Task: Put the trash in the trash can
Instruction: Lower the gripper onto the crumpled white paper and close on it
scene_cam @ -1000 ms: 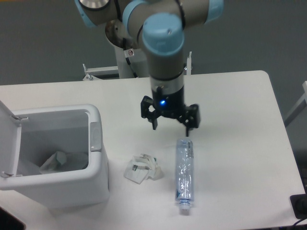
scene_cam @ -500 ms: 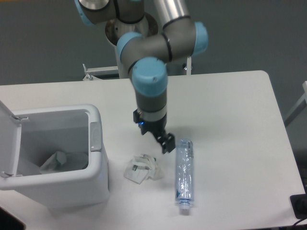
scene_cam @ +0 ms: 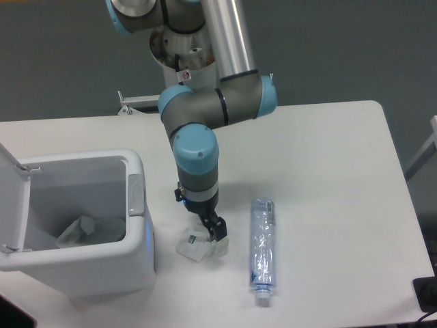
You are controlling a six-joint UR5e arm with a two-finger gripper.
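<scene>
The small crumpled white paper wad (scene_cam: pixel 194 248) lies on the white table just right of the trash can. My gripper (scene_cam: pixel 206 236) is down over the wad, its fingers standing apart on either side of the wad's top, so it is open. The clear bluish plastic bottle (scene_cam: pixel 262 249) lies lengthwise on the table right of the gripper, cap toward the front edge. The boxy white trash can (scene_cam: pixel 136 225) stands at the left with its lid (scene_cam: pixel 12 198) flipped open. Its grey inside holds a white crumpled piece (scene_cam: pixel 80 229).
The arm's blue-capped wrist (scene_cam: pixel 194 152) hangs above the wad, close to the trash can's right wall. A dark object (scene_cam: pixel 427 294) sits at the table's front right corner. The table's front edge runs just below the bottle.
The gripper has moved left and down from above the bottle's top end to the paper wad, and it has turned about its axis. The wad and bottle have not moved.
</scene>
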